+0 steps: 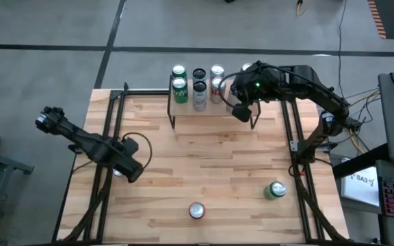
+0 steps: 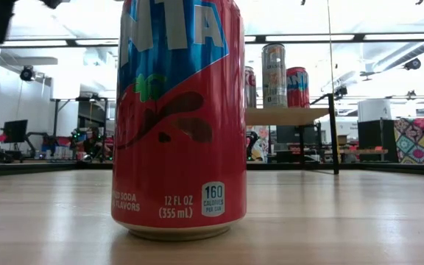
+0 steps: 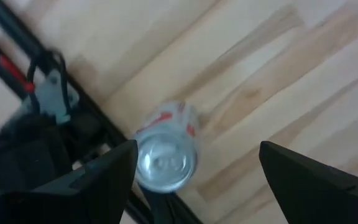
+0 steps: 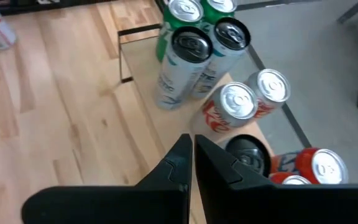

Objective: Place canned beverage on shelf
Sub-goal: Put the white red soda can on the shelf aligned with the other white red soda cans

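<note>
Several cans are standing on the shelf (image 1: 214,113) at the table's far edge; the right gripper (image 1: 240,113), fingers clenched and empty, is hovering over its right end; the left gripper (image 3: 194,177) is gaping above a red-and-white can (image 3: 165,152) near the table's left edge.

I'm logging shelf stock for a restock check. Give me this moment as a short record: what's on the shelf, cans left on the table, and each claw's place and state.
shelf: holds green, dark-topped and red cans, crowded at the table's far edge
table cans: red can and green can near the front; a third can below the left claw
left claw: open, above that can, not gripping
right claw: shut, empty, over the shelf's right end
</note>
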Controlling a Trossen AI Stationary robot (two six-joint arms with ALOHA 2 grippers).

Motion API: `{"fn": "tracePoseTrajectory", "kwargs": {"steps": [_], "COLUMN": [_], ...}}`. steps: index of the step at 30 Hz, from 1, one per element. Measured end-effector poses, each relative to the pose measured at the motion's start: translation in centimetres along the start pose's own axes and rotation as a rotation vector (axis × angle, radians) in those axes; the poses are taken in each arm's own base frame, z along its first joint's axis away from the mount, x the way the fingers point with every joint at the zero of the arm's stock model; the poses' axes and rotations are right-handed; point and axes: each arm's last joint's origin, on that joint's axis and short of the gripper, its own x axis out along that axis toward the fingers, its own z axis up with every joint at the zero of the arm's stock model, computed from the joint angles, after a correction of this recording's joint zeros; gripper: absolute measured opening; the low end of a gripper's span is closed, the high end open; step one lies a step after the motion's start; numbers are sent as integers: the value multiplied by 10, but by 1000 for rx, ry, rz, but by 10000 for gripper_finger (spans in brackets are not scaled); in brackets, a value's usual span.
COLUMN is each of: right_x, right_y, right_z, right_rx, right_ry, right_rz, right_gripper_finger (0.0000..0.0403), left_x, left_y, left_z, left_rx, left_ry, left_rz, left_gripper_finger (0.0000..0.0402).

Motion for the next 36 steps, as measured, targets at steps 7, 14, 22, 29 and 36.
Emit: {"fn": "tracePoseTrajectory", "kwargs": {"steps": [7,14,22,29,36], "right_x": [-3,-6,-10,-14,-16], "right_y": [10,20,32,41,46], "right_z": [0,-1,-3,-4,-5], "right_rx": [7,-7,-27,-51,-65], "right_ry": [-6,-11,-18,-23,-26], "right_rz": [27,52,85,108,123], "right_gripper_finger": [9,9,9,9,9], "left_x": [17,28,43,49,59], "left_y": [3,5,6,6,5], "left_z": [-19,-26,-29,-30,-31], "left_rx": [-59,-114,-129,-136,-139], "left_ry": [59,62,58,46,45], "left_rz": [61,111,151,159,145], "left_gripper_finger": [322,322,322,322,322]}}
